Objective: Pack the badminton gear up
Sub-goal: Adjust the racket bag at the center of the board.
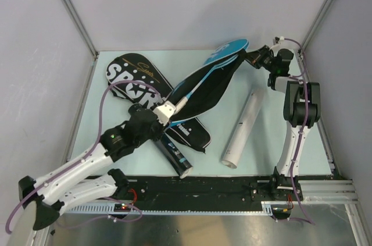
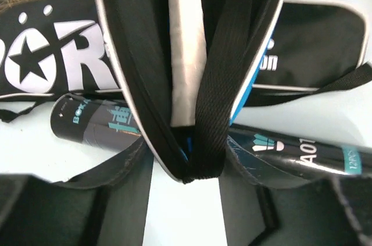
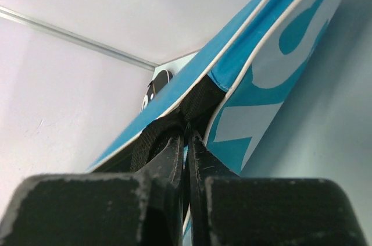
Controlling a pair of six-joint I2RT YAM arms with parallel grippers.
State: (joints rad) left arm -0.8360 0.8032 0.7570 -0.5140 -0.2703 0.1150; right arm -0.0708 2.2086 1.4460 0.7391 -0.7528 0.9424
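The right end effector (image 3: pixel 186 141) is clenched on the black-trimmed edge of the blue racket-shaped fabric cover (image 3: pixel 273 66), holding its wide end raised at the far right of the pale tabletop (image 1: pixel 290 141). The left end effector (image 2: pixel 186 199) is released, its fingers parted either side of that cover's narrow, strapped end. Under that end lies a black cylindrical tube (image 2: pixel 302 153), and beside it a black racket-shaped "SPORT" cover (image 2: pixel 52 54). A long white tube (image 1: pixel 244 127) lies apart, further right.
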